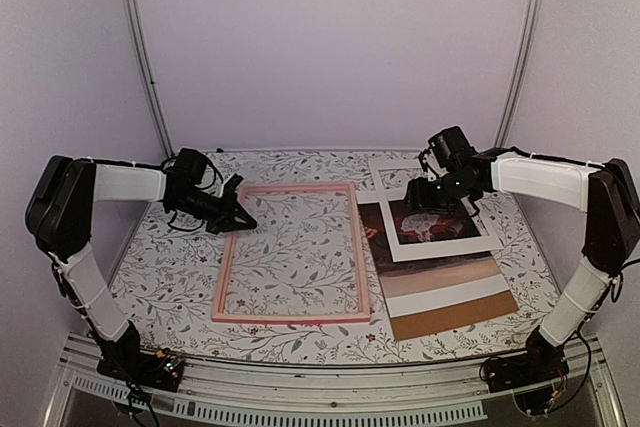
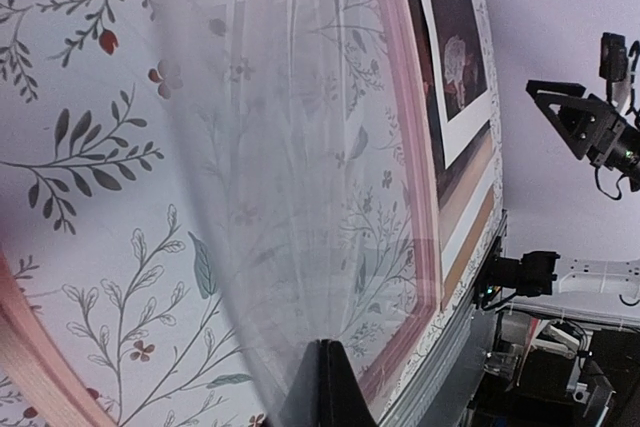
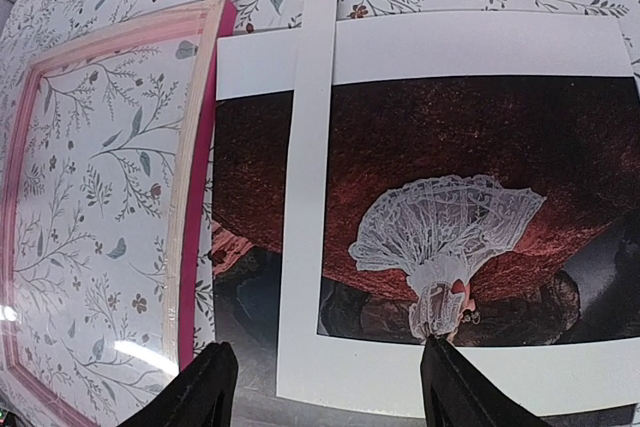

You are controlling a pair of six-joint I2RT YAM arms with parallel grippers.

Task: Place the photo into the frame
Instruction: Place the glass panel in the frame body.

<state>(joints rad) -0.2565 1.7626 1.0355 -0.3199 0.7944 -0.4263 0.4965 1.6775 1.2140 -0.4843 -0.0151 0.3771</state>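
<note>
Photo (image 1: 440,228) on the counter's (image 1: 300,169) right side, just beside the frame (image 1: 290,317), white mat (image 1: 440,250) lying askew over it; right hand (image 1: 432,197) poised above, parted and empty, left hand (image 1: 236,217) shut at the frame's far-left corner; best shift the mat clear first, then pinch the photo's edge.

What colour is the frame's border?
The frame has a plain salmon-pink border with no pattern. It shows best in the top view.

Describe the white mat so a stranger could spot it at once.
Look right of the pink frame on the floral table. Atop the dark photo lies the white mat, askew. Only it has a cut-out window, unlike the brown backing board.
</note>
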